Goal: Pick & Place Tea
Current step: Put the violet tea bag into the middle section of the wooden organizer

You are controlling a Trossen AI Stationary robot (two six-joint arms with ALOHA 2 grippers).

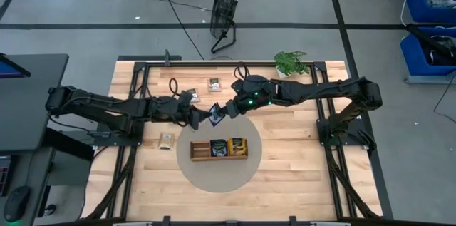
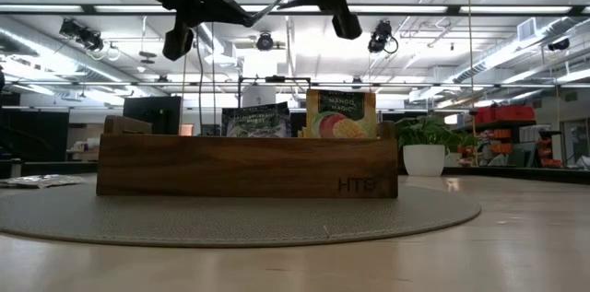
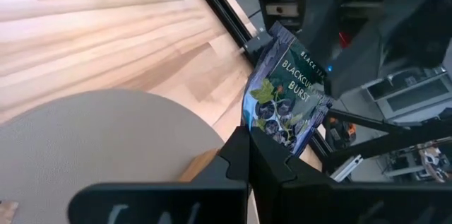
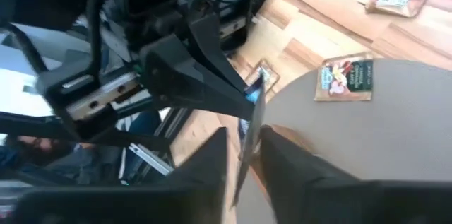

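- Left pincer (image 1: 204, 117) and right pincer (image 1: 226, 108) are meeting in mid-air above the far edge of the round grey mat (image 1: 214, 177), well clear of the wooden surface (image 1: 299, 183).
- A dark blue sachet (image 1: 216, 115) marked with a blackcurrant print is hanging between the two pincers. In the left wrist view the sachet (image 3: 286, 91) is standing clamped at its lower edge by that arm's fingers (image 3: 236, 155).
- In the right wrist view the same sachet (image 4: 251, 128) is appearing edge-on between that arm's own fingers (image 4: 212, 155), which are lying close on either side of it; whether they are pressing on it cannot be told.
- The wooden tray (image 1: 219, 149) is sitting on the mat with a dark sachet (image 1: 219, 147) and an orange sachet (image 1: 238, 145) standing upright in its middle and right compartments.
- A loose beige sachet (image 1: 167, 140) is lying flat on the surface left of the mat; two more sachets (image 1: 214, 84) are lying flat nearer the far edge.
- A potted plant (image 1: 291, 62) is standing at the far right of the surface.
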